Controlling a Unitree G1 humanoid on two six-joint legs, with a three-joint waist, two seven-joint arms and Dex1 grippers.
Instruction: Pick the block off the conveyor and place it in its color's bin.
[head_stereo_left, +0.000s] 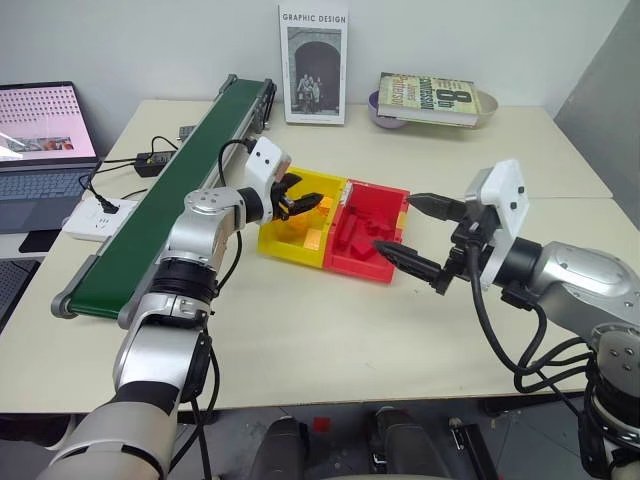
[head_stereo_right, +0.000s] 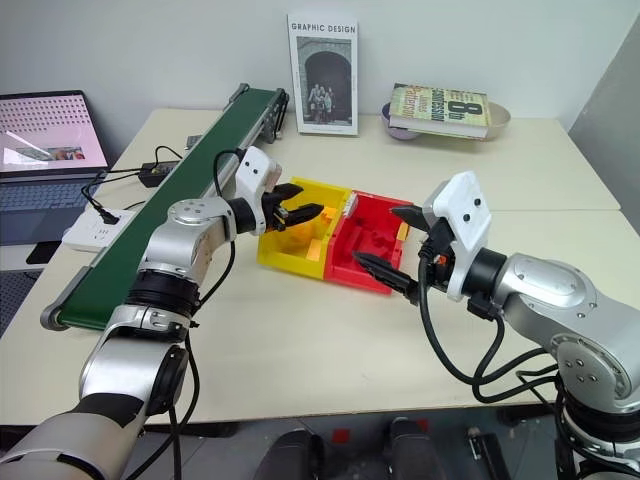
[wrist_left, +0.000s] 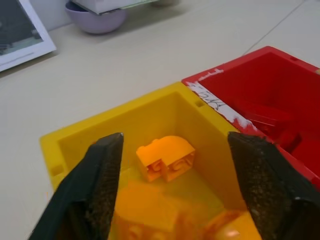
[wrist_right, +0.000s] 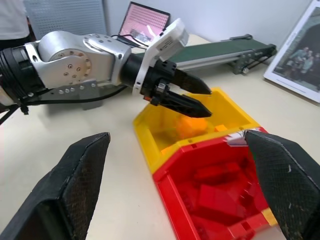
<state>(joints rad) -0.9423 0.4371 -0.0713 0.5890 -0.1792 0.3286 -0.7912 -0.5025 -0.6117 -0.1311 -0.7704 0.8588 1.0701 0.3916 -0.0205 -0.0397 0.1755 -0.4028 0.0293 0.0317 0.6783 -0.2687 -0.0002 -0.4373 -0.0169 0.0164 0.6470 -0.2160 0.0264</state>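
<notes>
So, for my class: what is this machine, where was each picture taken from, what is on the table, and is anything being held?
It is a humanoid robot with two arms, each ending in a two-fingered black tool. Two pictures come from cameras in its head, looking down over its arms; the other two from a camera on each wrist. On the table lie a green conveyor, a yellow bin joined to a red bin, a laptop, and books at the back. The left tool hangs open over the yellow bin, with an orange block below it inside. The right tool is open and empty beside the red bin. Nothing is held.
</notes>
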